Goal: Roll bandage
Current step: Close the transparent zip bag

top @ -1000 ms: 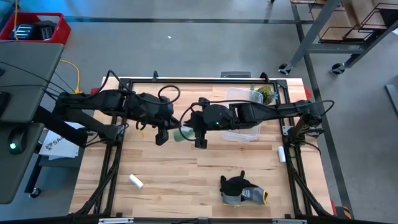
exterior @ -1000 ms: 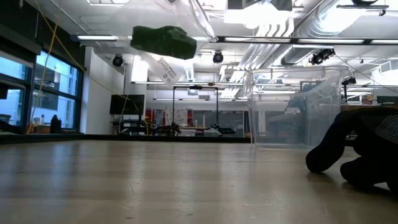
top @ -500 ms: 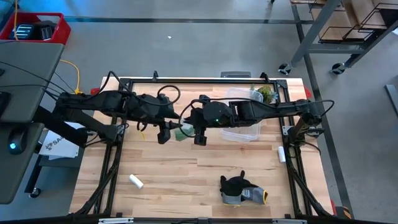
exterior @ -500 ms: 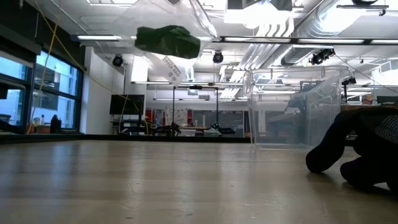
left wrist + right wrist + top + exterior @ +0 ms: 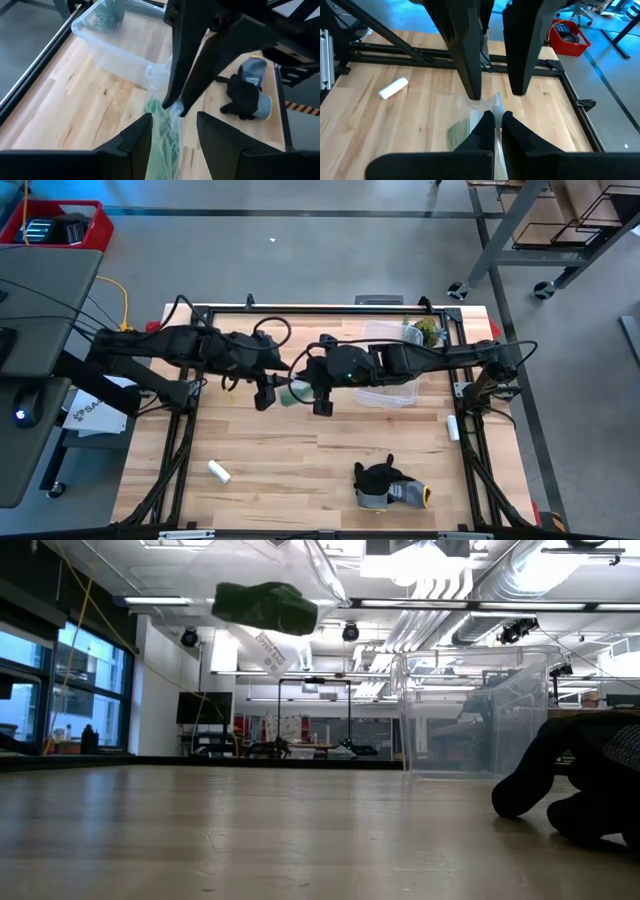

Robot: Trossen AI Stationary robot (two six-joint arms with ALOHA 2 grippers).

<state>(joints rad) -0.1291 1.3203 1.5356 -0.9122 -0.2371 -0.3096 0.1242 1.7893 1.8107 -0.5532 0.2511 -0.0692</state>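
**Bagged bandage held in the air between both grippers above the counter**

Over the middle of the wooden counter [image 5: 300, 460], a clear plastic bag [image 5: 159, 82] is hung between the two arms. The bag's upper edge is pinched by the right gripper [image 5: 495, 116], its fingers pressed together on the film. The left gripper [image 5: 174, 125] is set just beside it with fingers apart, the bag hanging in the gap and not clamped. The bandage [image 5: 265, 606] is seen inside the bag as a dark green, crumpled, loosely bunched mass, its long axis roughly level across the hanging bag, well clear of the counter. Both grippers are judged about equally near.
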